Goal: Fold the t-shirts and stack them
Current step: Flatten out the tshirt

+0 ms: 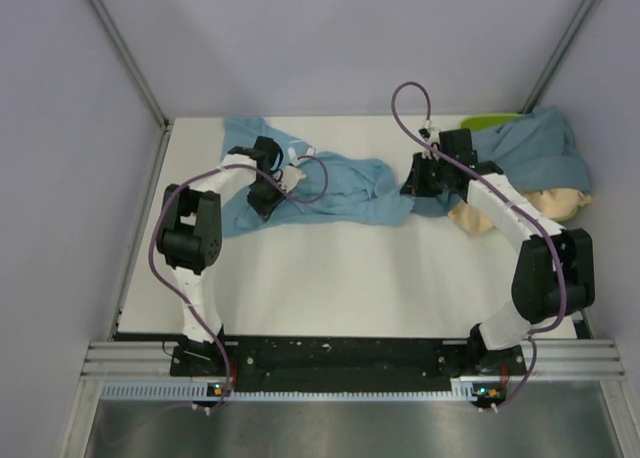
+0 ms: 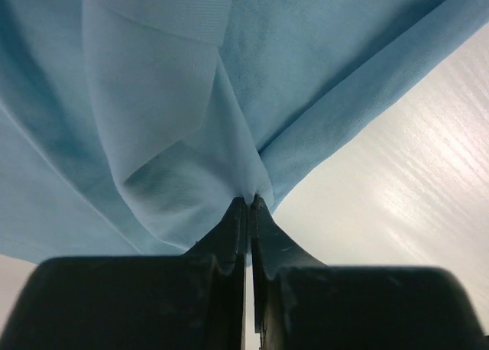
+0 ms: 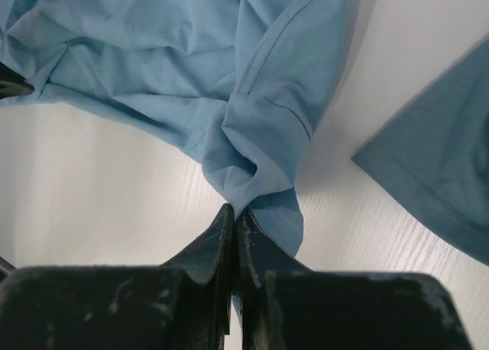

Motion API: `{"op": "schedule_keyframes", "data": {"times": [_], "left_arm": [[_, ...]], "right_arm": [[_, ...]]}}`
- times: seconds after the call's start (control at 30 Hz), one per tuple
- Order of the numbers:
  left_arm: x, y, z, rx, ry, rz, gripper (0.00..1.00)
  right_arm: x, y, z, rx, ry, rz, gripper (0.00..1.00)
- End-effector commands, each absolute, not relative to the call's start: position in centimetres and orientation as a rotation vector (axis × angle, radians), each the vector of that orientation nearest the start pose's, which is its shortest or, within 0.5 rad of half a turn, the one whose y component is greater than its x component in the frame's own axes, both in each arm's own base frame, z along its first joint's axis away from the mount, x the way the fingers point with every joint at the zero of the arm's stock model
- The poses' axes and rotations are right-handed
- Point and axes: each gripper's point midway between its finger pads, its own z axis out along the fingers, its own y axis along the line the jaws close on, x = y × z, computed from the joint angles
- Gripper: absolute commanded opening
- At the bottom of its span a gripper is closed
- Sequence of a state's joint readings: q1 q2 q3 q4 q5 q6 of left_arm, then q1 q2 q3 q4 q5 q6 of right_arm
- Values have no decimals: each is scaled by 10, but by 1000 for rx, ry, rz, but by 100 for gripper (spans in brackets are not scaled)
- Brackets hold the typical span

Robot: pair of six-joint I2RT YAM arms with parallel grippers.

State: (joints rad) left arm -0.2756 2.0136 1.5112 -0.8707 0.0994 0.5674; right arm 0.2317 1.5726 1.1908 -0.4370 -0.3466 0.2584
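Note:
A light sky-blue t-shirt (image 1: 340, 188) lies crumpled across the back middle of the white table, stretched between both arms. My left gripper (image 1: 266, 200) is shut on a fold of it (image 2: 191, 136) near its left end. My right gripper (image 1: 412, 188) is shut on a sleeve of it (image 3: 263, 147) at its right end. A slate-blue t-shirt (image 1: 540, 153) lies heaped at the back right, and its edge shows in the right wrist view (image 3: 435, 174). A beige t-shirt (image 1: 545, 206) lies under and in front of the slate-blue one.
A lime-green tray (image 1: 488, 122) peeks out behind the slate-blue shirt at the back right. Grey walls close the table on the left, back and right. Bare white table (image 1: 340, 278) lies in front of the shirts.

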Motion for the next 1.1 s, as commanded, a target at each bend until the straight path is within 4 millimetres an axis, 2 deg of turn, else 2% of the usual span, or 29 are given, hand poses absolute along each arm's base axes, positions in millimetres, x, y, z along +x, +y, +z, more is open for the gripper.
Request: {"op": "schedule_keyframes", "data": {"times": [0.0,0.07,0.13,0.17,0.27,0.3,0.33,0.37,0.43,0.53,0.6,0.63,0.67,0.7,0.73,0.8,0.9,0.93,0.97,1.07], "left_arm": [[385,-101,74,1179,2607,-98,0],[393,-94,101,1142,2572,-56,0],[408,-82,141,1051,2501,-1,0],[422,-77,173,992,2428,27,0],[456,-58,254,834,2197,145,0],[472,-54,289,789,2061,214,0],[480,-49,301,770,2012,276,0],[494,-47,321,734,1929,320,0],[523,-48,343,657,1841,356,0],[570,-52,310,607,1907,344,2],[591,-58,280,622,1965,341,30],[600,-59,263,632,1998,352,52],[605,-60,254,646,2020,364,64],[605,-58,241,669,2057,377,71],[601,-61,236,696,2083,355,74],[580,-66,233,773,2111,283,76],[523,-76,231,998,2063,158,76],[494,-77,209,1100,2083,104,76],[470,-79,207,1198,2052,69,75],[388,-66,162,1489,2075,-21,73]], "right_arm": [[375,155,165,-161,2352,603,0],[374,155,165,-167,2357,603,0],[370,156,168,-177,2361,610,0],[368,156,173,-188,2350,615,0],[362,159,195,-242,2292,638,0],[360,161,204,-259,2266,653,0],[358,163,214,-284,2235,673,0],[356,166,222,-301,2212,692,0],[351,171,237,-329,2168,739,0],[345,178,251,-353,2125,796,0],[340,184,259,-370,2100,844,0],[340,185,260,-367,2099,860,0],[339,186,261,-364,2097,870,0],[340,186,263,-361,2094,870,0],[341,186,264,-355,2094,867,0],[342,185,265,-346,2092,859,0],[345,185,264,-338,2097,855,0],[347,185,264,-338,2100,853,0],[349,186,263,-336,2102,854,0],[354,188,261,-329,2115,866,0]]}}
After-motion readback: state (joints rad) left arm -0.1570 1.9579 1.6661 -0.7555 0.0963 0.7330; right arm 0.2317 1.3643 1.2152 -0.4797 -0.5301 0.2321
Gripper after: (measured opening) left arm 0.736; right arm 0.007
